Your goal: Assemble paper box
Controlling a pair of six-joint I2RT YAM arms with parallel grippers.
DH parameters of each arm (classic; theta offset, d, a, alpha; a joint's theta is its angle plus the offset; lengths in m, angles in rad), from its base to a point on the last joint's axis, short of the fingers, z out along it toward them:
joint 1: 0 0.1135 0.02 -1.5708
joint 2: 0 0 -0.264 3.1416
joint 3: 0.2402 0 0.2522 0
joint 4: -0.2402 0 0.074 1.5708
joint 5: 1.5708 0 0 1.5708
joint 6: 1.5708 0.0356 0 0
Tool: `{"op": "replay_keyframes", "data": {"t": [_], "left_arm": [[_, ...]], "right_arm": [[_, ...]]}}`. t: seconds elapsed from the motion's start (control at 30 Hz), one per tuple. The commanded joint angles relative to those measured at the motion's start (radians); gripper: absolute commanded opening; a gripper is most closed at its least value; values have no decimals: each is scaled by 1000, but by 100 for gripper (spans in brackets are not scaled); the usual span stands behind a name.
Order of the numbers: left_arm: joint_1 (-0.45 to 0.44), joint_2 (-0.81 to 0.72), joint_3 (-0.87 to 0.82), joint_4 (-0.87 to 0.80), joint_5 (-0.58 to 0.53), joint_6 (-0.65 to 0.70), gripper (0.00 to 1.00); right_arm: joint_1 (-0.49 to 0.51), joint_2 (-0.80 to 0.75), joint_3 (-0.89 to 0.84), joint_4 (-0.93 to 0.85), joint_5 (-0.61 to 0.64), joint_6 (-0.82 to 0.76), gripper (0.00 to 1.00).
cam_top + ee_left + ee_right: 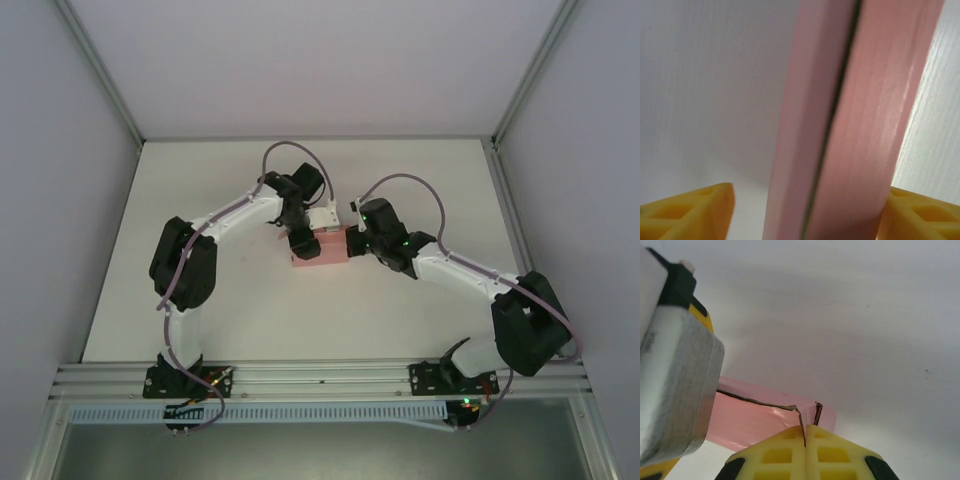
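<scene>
Plain pink box (318, 246), slightly glossy. Yellow fingers (830, 439) with black bits. White table (230, 320), faint grain. Black-and-white arms (232, 214), purple cables (290, 148).

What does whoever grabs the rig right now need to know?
Left gripper: open, fingers straddling the paper box, one finger clear of it.
Right gripper: shut, apparently pinching the box's card edge at its right end.
Box: mid-table, between both grippers.
Done: sheet folded into a flat box shape.
Left: a dark seam gap along one side and a corner flap look unclosed; tuck them, then release.
</scene>
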State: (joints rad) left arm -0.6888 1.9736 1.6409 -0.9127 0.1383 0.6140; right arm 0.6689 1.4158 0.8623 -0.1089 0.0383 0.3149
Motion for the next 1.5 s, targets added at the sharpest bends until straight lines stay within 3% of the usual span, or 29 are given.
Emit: {"op": "replay_keyframes", "data": {"t": [0.0,0.27,0.6,0.83,1.0,1.47], "left_arm": [[6,-74,-1,14,-4,-20,77],[35,-227,-119,55,-157,-169,79],[95,-385,-311,183,-153,-377,71],[99,-351,-282,229,-48,-458,52],[99,-347,-303,212,-42,-484,39],[95,-417,-375,130,-137,-617,36]], "right_arm": [[25,35,-61,-114,107,-19,0],[56,36,-55,-120,181,-35,0],[94,88,28,-215,288,-109,0],[107,143,107,-211,138,-25,0],[125,177,97,-191,165,-20,0],[130,135,-23,-50,131,18,0]]}}
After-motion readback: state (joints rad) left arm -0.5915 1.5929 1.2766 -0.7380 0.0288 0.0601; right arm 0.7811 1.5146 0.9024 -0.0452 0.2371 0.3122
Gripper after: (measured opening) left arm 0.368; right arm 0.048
